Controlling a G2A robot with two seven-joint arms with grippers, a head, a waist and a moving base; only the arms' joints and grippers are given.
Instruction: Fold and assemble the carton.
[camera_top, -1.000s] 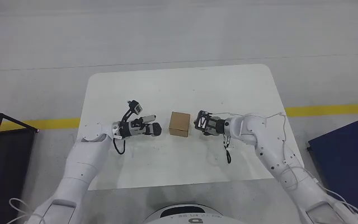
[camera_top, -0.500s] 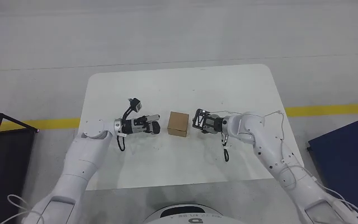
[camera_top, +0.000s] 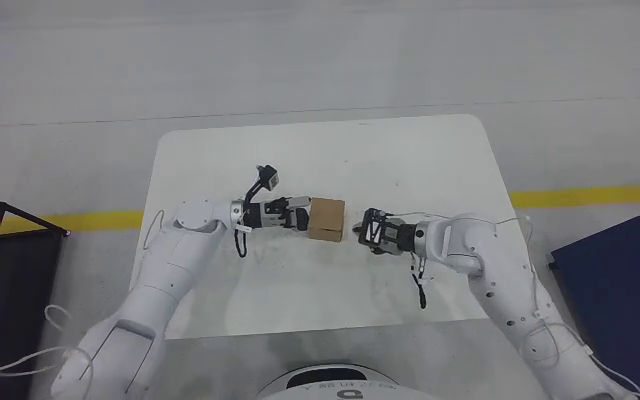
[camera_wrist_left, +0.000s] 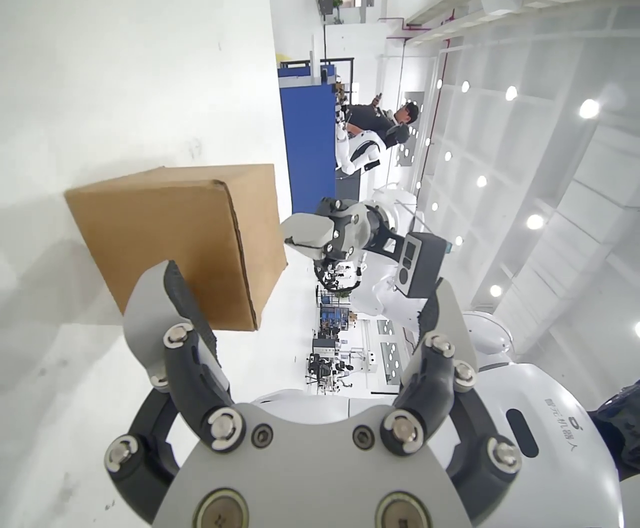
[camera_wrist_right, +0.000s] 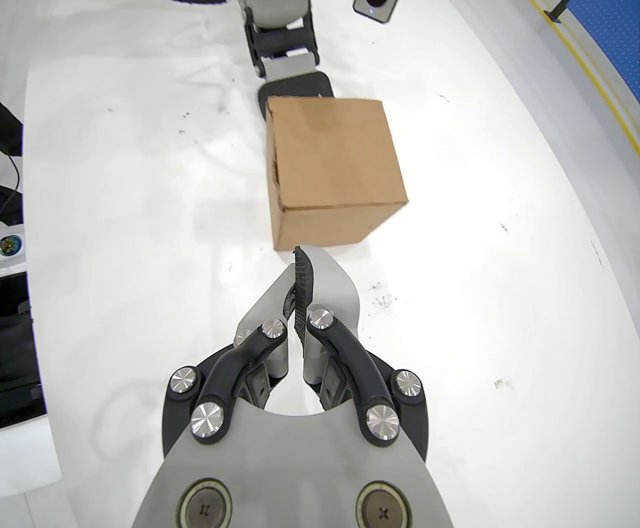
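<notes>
The brown carton (camera_top: 326, 218) stands closed as a small cube near the middle of the white table (camera_top: 420, 160). My left gripper (camera_top: 299, 214) is open against the carton's left side. In the left wrist view one finger (camera_wrist_left: 167, 295) lies over the carton (camera_wrist_left: 175, 235), while the other finger (camera_wrist_left: 445, 320) stands free to the side. My right gripper (camera_top: 366, 232) is shut with nothing in it, a short gap from the carton's right side. Its tips (camera_wrist_right: 300, 262) point at the carton's lower edge (camera_wrist_right: 330, 165). Behind the carton shows the left gripper's dark pad (camera_wrist_right: 295, 87).
The table top carries faint scuff marks (camera_wrist_right: 380, 299). A yellow floor line (camera_top: 90, 220) runs past both table ends. A blue panel (camera_top: 600, 270) stands off the right edge, a dark frame (camera_top: 25, 270) off the left.
My left gripper has moved right up to the carton, which has shifted and turned slightly to the right. My right gripper has drawn back to the right and towards the table's front.
</notes>
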